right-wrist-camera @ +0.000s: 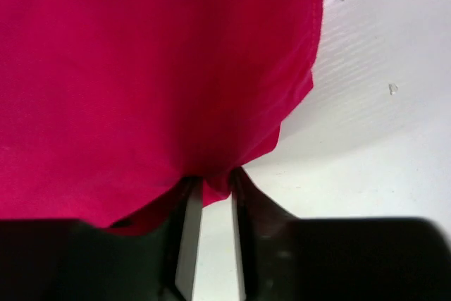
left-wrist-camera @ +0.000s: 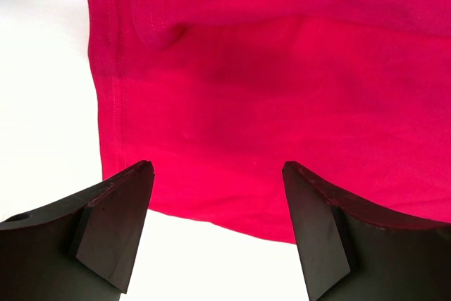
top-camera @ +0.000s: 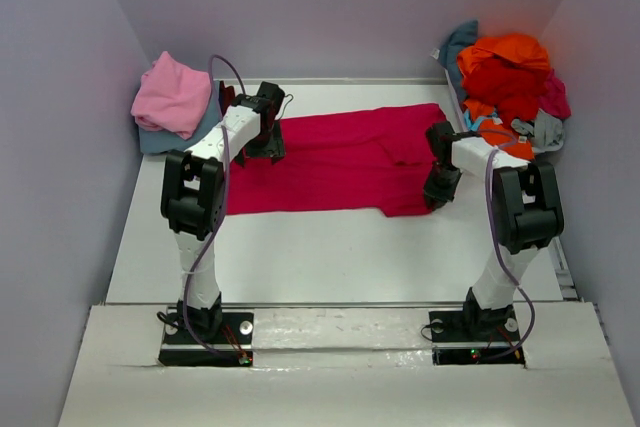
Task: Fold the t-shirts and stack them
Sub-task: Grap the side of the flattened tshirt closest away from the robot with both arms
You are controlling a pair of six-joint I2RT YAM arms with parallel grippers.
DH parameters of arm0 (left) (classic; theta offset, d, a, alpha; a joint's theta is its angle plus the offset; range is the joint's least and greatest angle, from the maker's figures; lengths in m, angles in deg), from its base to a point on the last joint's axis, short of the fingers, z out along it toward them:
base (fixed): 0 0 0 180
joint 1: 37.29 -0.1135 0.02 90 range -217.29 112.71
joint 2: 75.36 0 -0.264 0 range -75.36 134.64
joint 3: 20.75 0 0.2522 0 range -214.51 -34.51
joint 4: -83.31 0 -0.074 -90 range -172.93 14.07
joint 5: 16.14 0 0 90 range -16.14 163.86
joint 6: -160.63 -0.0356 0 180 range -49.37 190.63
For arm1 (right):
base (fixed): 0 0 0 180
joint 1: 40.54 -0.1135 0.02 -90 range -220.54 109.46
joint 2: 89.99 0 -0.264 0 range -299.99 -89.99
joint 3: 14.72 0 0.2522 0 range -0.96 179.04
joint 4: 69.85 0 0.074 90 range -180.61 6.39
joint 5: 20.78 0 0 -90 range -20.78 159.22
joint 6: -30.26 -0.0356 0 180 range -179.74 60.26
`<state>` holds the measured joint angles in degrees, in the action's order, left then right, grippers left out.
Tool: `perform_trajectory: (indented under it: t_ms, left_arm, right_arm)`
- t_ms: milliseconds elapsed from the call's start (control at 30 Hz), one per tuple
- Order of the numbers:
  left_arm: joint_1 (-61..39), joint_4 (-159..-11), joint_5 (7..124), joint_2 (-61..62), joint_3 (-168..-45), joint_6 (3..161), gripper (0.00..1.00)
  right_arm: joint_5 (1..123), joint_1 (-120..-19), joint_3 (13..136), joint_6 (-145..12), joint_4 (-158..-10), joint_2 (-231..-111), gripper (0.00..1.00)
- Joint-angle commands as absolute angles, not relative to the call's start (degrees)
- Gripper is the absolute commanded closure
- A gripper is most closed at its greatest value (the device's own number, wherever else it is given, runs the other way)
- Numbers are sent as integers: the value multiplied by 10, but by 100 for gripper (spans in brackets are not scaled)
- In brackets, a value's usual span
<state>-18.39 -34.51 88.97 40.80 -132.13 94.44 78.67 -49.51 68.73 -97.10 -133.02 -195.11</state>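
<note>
A magenta-red t-shirt [top-camera: 340, 162] lies spread across the middle of the white table [top-camera: 330, 247]. My left gripper [top-camera: 262, 152] hovers over its left end. In the left wrist view this gripper [left-wrist-camera: 217, 167] is open, its dark fingers wide apart above the shirt's hem [left-wrist-camera: 282, 89], with nothing between them. My right gripper [top-camera: 437, 192] is at the shirt's near right corner. The right wrist view shows it [right-wrist-camera: 215, 174] shut on a fold of the red cloth [right-wrist-camera: 141, 68], which is pinched between the fingertips.
A loose heap of t-shirts [top-camera: 505, 82], orange, red, teal and grey, sits in the back right corner. At the back left a folded pink t-shirt [top-camera: 172, 92] rests on a dusty blue one [top-camera: 160, 137]. Walls close in on three sides.
</note>
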Motion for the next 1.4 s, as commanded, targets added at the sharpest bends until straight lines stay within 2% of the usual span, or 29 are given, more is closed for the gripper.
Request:
perform_trajectory:
  t_ms: [0,100,800,1133,1367]
  left_arm:
    - [-186,-337,898,393,-1332,939,14]
    - [-186,-338,898,393,-1330,939,14]
    - [-180,-344,886,401,-1329,939,14]
    - [-180,-344,878,401,-1332,938,14]
    - [-180,-341,881,397,-1335,937,14]
  right_arm:
    - [801,-491,684,-976,-1310,-1957,84]
    - [804,-491,683,-976,-1315,-1949,93]
    - [799,-491,669,-972,-1426,-1793,93]
    - [767,-491,638,-962,-1426,-1785,93]
    - [708,-491,614,-945,-1390,-1823,93]
